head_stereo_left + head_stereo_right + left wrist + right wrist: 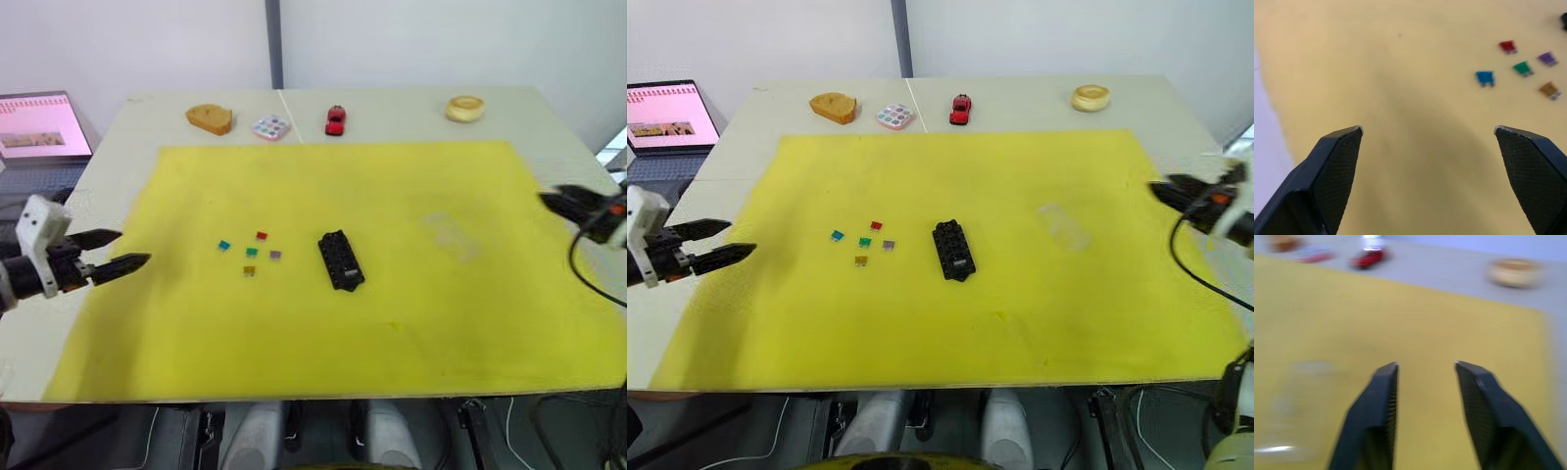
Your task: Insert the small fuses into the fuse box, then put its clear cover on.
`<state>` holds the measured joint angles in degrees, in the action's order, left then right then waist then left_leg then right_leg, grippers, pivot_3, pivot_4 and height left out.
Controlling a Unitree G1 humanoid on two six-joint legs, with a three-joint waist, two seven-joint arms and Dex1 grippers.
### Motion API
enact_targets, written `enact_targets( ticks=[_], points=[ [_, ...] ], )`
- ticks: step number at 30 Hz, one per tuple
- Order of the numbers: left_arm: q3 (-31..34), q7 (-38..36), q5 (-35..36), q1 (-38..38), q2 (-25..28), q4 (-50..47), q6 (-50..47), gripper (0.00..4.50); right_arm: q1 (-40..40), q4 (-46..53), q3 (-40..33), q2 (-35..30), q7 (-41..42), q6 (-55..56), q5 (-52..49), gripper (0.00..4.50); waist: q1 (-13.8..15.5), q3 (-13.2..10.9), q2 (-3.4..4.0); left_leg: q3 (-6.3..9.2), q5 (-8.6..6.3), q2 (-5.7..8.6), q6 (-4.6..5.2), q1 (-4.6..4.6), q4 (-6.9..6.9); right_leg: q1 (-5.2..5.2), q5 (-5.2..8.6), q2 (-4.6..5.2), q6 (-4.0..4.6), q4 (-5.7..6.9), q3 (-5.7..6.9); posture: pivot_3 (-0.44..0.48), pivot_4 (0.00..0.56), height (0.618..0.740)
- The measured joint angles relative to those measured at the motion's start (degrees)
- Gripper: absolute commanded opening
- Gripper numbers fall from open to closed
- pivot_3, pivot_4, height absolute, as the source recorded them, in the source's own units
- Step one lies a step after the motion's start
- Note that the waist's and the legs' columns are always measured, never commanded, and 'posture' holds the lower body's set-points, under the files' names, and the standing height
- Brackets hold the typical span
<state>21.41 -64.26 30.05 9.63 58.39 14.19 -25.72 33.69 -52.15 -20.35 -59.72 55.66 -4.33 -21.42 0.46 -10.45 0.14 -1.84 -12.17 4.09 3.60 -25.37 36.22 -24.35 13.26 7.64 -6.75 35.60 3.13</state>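
Note:
The black fuse box lies near the middle of the yellow mat. Just left of it are several small fuses, loose on the mat: teal, red, green, purple and amber. The clear cover lies flat, faint, to the right of the box. My left gripper hovers open at the mat's left edge, pointing toward the fuses, with nothing between its fingers. Over the mat's right edge my right gripper is open and empty, and the cover is ahead of it.
Along the table's far side stand a tan wooden block, a small white dotted palette, a red toy car and a yellow ring. A laptop sits off the table's left corner.

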Motion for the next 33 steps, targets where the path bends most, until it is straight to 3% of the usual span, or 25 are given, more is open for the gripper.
enact_targets(
  ticks=[2,8,12,16,19,22,25,30,33],
  points=[
    [-0.34,-0.70,-1.88,-0.12,-0.03,2.26,2.97,4.50,-0.09,-5.41,-0.35,-1.02,-3.34,5.38,2.41,4.45,-0.60,0.02,0.03,-0.01,0.01,-0.01,-0.02,0.02,-0.04,-0.01,0.00,0.00,0.00,0.00,-0.01,0.000,0.150,0.740],
    [-2.51,-1.85,-5.72,0.95,-0.72,9.65,7.30,4.50,-0.50,-12.36,0.74,-1.06,-10.60,12.48,7.76,4.45,-2.25,0.05,0.10,-0.08,0.02,-0.03,-0.03,-0.01,-0.09,0.02,-0.02,0.04,-0.03,0.20,-0.01,0.000,0.150,0.740],
    [-2.71,-4.14,-5.48,4.95,-1.10,10.64,5.99,4.50,1.33,-13.46,3.15,-0.75,-16.02,11.22,11.62,4.45,-2.51,0.04,0.09,-0.08,0.02,-0.03,-0.03,-0.01,-0.04,0.02,-0.03,0.05,-0.06,0.24,0.00,0.000,0.150,0.740],
    [-6.42,-9.55,-3.56,11.25,-1.35,11.07,-0.78,4.50,7.42,-10.53,4.43,2.34,-10.81,3.00,10.94,4.45,-2.72,0.04,0.09,-0.08,0.05,-0.03,-0.03,-0.01,0.04,0.07,-0.04,0.02,-0.08,0.34,0.02,0.000,0.150,0.740],
    [-12.52,-14.20,-3.56,16.34,-2.70,10.03,-4.99,4.50,9.86,4.31,7.84,6.51,-2.11,-5.61,7.57,4.45,-2.96,0.04,0.09,-0.09,0.34,-0.04,-0.24,-0.01,0.05,0.04,-0.04,-0.02,-0.10,0.48,0.03,0.000,0.150,0.740],
    [-19.37,-17.48,-6.43,21.38,-5.63,12.56,-4.91,4.50,7.72,33.91,14.68,10.33,3.91,-19.84,-0.02,4.45,-2.52,0.04,0.08,-0.04,0.35,-0.08,-0.21,-0.07,0.05,-0.05,-0.03,-0.07,-0.10,0.57,0.08,0.000,0.150,0.740],
    [-22.84,-18.76,-8.69,24.64,-8.10,16.42,-3.69,4.50,5.42,55.38,19.50,14.29,4.09,-31.30,-8.00,4.45,-1.54,0.02,-0.03,-0.01,0.31,-0.08,-0.14,-0.18,0.21,-0.07,-0.03,-0.06,-0.10,0.57,0.09,0.000,0.150,0.740],
    [-24.18,-20.70,-11.01,27.48,-9.25,20.66,-1.97,4.50,1.74,75.35,22.72,21.04,-2.04,-44.58,-18.90,4.45,-0.14,0.03,-0.04,0.14,-0.27,0.00,0.43,-0.33,0.96,-0.06,-0.05,0.01,-0.09,0.50,0.07,0.000,0.150,0.740],
    [-24.35,-21.64,-11.56,28.50,-10.13,22.10,-2.15,4.50,0.38,80.60,23.33,23.64,-6.05,-48.44,-22.57,4.45,0.46,0.12,-0.20,0.14,-0.31,0.05,0.49,-0.33,1.04,0.01,-0.08,0.03,-0.03,0.48,0.05,0.000,0.150,0.740]
  ],
)
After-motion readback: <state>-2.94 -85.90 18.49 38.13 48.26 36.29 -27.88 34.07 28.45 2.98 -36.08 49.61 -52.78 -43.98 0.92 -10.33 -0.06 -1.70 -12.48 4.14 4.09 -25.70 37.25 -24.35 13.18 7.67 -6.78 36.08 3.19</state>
